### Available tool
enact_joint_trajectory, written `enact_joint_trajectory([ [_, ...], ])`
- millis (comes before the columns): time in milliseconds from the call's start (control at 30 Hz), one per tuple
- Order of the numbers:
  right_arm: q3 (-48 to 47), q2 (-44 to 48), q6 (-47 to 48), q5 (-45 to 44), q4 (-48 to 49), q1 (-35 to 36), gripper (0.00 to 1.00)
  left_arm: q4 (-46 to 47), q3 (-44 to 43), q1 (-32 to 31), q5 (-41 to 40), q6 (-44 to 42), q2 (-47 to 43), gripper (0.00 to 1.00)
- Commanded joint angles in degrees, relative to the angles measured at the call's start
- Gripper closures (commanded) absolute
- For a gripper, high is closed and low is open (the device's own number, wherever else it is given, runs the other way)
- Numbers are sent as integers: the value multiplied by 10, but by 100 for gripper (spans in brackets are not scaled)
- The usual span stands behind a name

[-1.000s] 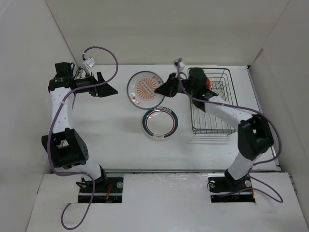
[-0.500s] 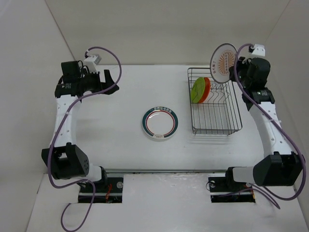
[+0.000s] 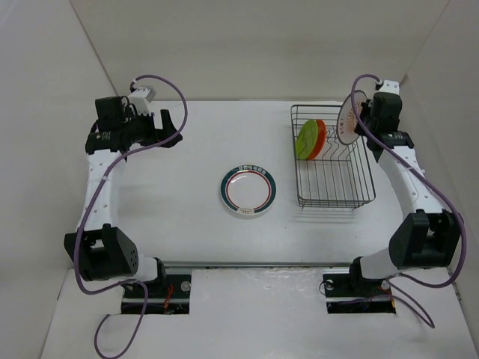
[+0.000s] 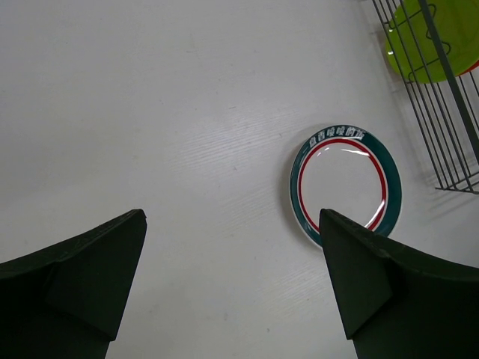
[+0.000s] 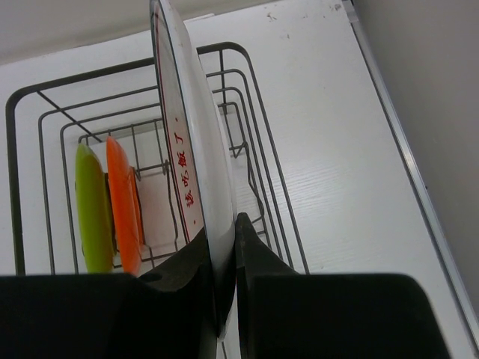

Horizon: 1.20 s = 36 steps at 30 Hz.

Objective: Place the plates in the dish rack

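The black wire dish rack (image 3: pixel 333 191) stands at the right; it also shows in the right wrist view (image 5: pixel 247 75). A lime green plate (image 3: pixel 304 142) and an orange plate (image 3: pixel 320 136) stand upright in its far end, also in the right wrist view, green (image 5: pixel 91 209) and orange (image 5: pixel 122 202). My right gripper (image 3: pixel 358 126) is shut on the white sunburst plate (image 3: pixel 347 117), holding it on edge above the rack's far right corner (image 5: pixel 194 157). The teal-rimmed white plate (image 3: pixel 248 191) lies flat mid-table (image 4: pixel 346 184). My left gripper (image 3: pixel 169 129) is open and empty, far left (image 4: pixel 232 284).
White walls enclose the table on three sides. The right wall runs close beside the rack (image 5: pixel 419 112). Purple cables loop over both arms. Bare white tabletop (image 3: pixel 187 194) lies between the left arm and the teal-rimmed plate.
My right gripper picked the sunburst plate off the table, swung it right, and now holds it, turned edge-on, over the rack's far right. The left gripper barely moved.
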<state>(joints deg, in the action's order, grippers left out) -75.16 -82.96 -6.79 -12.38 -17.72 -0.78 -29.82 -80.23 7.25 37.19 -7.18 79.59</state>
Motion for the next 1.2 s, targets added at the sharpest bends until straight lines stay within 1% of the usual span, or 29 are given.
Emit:
enact_joint_trajectory([
  [0,-16,-5,9,-14,39,1,99,13,4,1,1,0,-23,0],
  [267,-9,-53,9,-3,51,1,99,13,4,1,1,0,-18,0],
  [467,-9,-65,4,10,51,1,99,13,4,1,6,0,-13,0],
  [500,-9,-71,-2,10,51,1,96,13,4,1,6,0,-13,0],
  [567,-9,-77,-2,10,51,1,86,13,4,1,11,-6,-7,0],
  [633,-9,-84,-2,10,51,6,72,6,4,1,17,-15,9,0],
  [667,-9,-84,-2,4,43,6,69,-1,4,-4,25,-24,14,0],
  [700,-17,-89,-2,4,36,11,62,-1,4,-4,25,-29,21,0],
  [733,-17,-89,-2,-1,36,11,57,-1,9,-9,33,-35,32,0],
  [800,-22,-89,-2,-1,36,11,53,-1,25,-29,33,-35,37,0],
  [833,-22,-89,-2,-1,36,11,53,15,32,-43,27,-35,44,0],
  [867,-27,-89,-2,-1,30,11,53,23,41,-43,27,-35,44,0],
  [933,-33,-82,-2,-1,23,11,50,37,61,-65,27,-35,51,0],
  [967,-33,-66,-2,-1,23,11,50,43,61,-73,27,-35,64,0],
  [1000,-33,-61,-7,-7,23,11,40,43,67,-89,27,-35,71,0],
  [1067,-52,-45,-7,-14,6,11,32,50,73,-100,42,-35,83,0],
  [1100,-52,-38,-7,-26,1,16,26,50,73,-100,56,-35,99,0],
  [1133,-57,-29,-7,-32,0,17,24,55,73,-108,65,-41,107,0],
  [1167,-57,-20,-7,-38,0,17,20,55,73,-113,71,-41,115,0],
])
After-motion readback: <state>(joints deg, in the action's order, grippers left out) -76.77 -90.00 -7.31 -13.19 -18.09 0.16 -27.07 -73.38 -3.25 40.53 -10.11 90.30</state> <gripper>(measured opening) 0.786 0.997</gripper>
